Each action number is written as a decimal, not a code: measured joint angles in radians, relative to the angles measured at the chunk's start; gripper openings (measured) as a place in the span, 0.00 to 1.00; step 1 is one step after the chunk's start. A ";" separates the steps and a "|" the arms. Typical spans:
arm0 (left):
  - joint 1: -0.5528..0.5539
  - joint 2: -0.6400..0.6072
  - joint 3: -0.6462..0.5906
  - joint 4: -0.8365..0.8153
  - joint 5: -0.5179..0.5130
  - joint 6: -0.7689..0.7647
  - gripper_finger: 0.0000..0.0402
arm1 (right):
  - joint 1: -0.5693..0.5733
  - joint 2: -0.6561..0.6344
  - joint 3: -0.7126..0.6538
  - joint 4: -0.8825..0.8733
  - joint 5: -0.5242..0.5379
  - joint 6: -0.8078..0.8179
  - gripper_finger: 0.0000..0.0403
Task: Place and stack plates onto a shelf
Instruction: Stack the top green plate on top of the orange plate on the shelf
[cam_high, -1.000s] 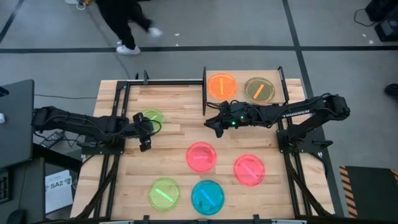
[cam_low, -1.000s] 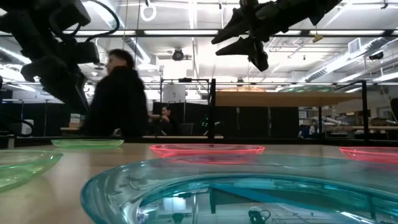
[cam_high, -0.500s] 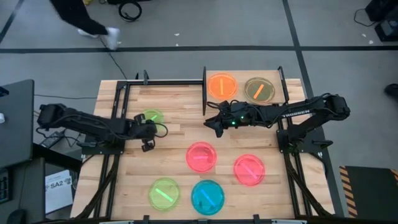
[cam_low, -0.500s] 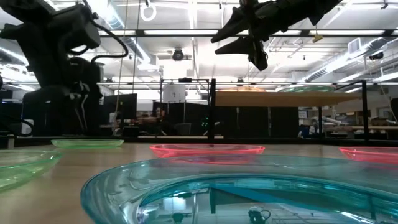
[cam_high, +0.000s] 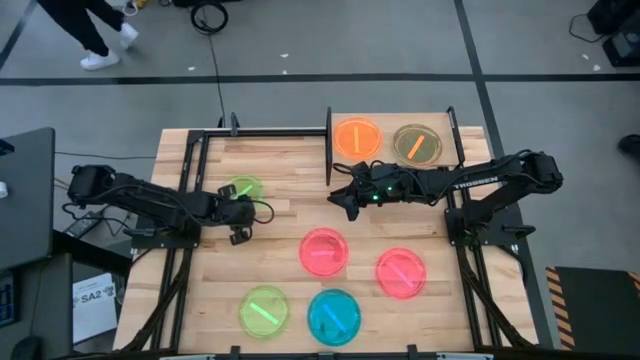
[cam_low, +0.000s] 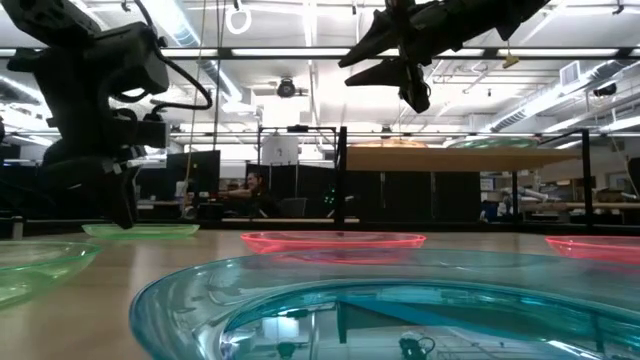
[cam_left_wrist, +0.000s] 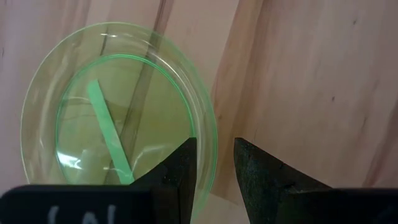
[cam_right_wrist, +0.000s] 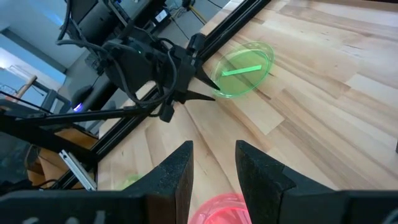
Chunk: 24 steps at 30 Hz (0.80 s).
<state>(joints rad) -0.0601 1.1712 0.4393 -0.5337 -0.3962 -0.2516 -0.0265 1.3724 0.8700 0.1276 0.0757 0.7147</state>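
A green plate (cam_high: 243, 189) lies flat on the table at the left. My left gripper (cam_high: 240, 208) points down at its near rim, open. One finger stands over the plate's inside and one outside the rim (cam_left_wrist: 210, 134). My right gripper (cam_high: 342, 203) hangs open and empty above the table's middle, beside the shelf (cam_high: 386, 150). On the shelf lie an orange plate (cam_high: 357, 137) and an olive-green plate with an orange stripe (cam_high: 416, 144). Two pink plates (cam_high: 324, 251) (cam_high: 401, 273), a green plate (cam_high: 264, 311) and a teal plate (cam_high: 333, 316) lie flat on the near half of the table. My left gripper stands astride the green plate's near rim (cam_left_wrist: 210, 134), fingers pointing down from above. I cannot tell whether either finger touches the rim. The plate lies flat on the table.
Black shelf posts (cam_high: 329, 150) stand just behind my right gripper. A black frame rail (cam_high: 205, 135) runs along the table's far left. Bare wood lies between the green plate and the pink plates. A person walks on the floor beyond the table (cam_high: 85, 30).
My left gripper has gone down from well above the table to the green plate's rim, and a little toward the table's right. The plates have kept still. The person behind the table has walked off to the left.
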 joint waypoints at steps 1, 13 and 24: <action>0.000 0.006 0.000 -0.001 0.000 0.000 0.28 | 0.000 0.000 0.000 0.000 0.000 0.000 0.31; 0.010 0.097 0.001 0.043 -0.029 0.000 0.28 | 0.000 0.000 0.000 0.000 0.000 0.000 0.31; 0.041 0.122 0.004 0.053 -0.022 0.000 0.28 | 0.000 -0.001 0.000 0.000 0.000 0.000 0.31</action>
<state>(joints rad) -0.0189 1.2934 0.4431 -0.4808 -0.4186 -0.2516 -0.0265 1.3716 0.8700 0.1276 0.0757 0.7147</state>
